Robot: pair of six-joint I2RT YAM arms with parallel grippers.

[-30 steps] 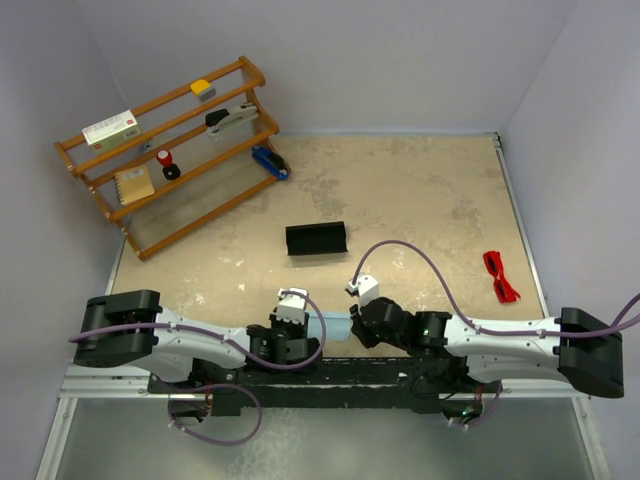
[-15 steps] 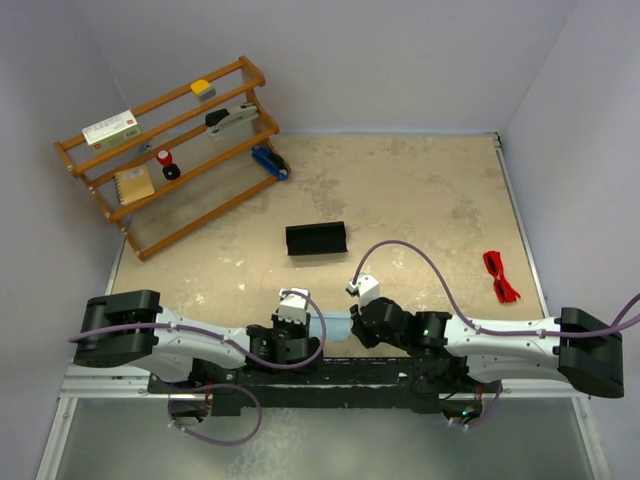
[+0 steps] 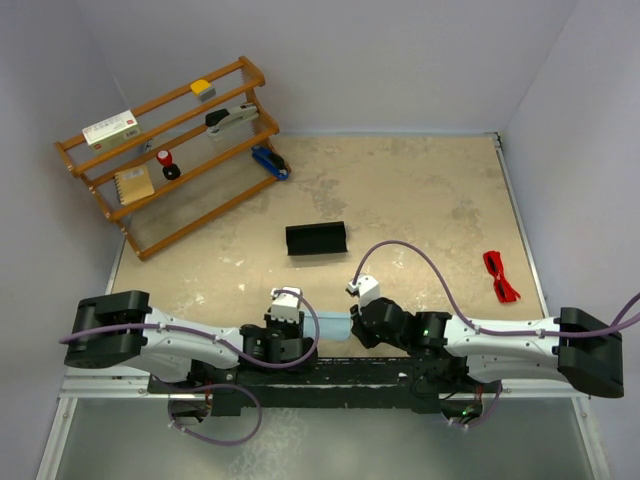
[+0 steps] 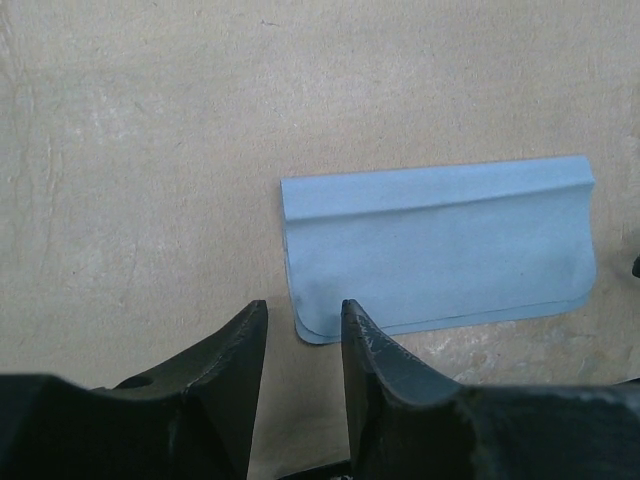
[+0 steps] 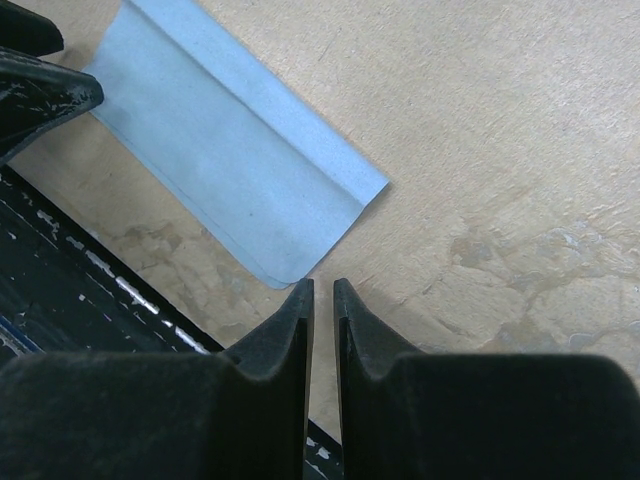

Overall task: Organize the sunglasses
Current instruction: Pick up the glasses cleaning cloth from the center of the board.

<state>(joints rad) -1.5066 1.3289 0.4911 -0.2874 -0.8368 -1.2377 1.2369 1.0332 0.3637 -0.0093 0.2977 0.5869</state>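
Note:
The red sunglasses [image 3: 500, 276] lie folded on the table at the far right, away from both arms. The black case [image 3: 316, 239] stands open mid-table. A pale blue cloth [image 3: 335, 325] lies folded flat at the near edge between the grippers. My left gripper [image 3: 303, 331] is slightly open and empty, its tips [image 4: 305, 315] just short of the cloth's [image 4: 440, 250] near left corner. My right gripper [image 3: 356, 333] is shut and empty [image 5: 322, 290], its tips at the cloth's [image 5: 230, 160] right corner.
A wooden rack [image 3: 170, 150] at the back left holds a box, a notebook, a stapler and small items. Pale walls close the table on the left, back and right. The black arm-mount rail [image 3: 330, 375] runs along the near edge.
My left gripper has drawn a little to the left, off the cloth, so more of the cloth shows. The right arm, the sunglasses and the case have not moved.

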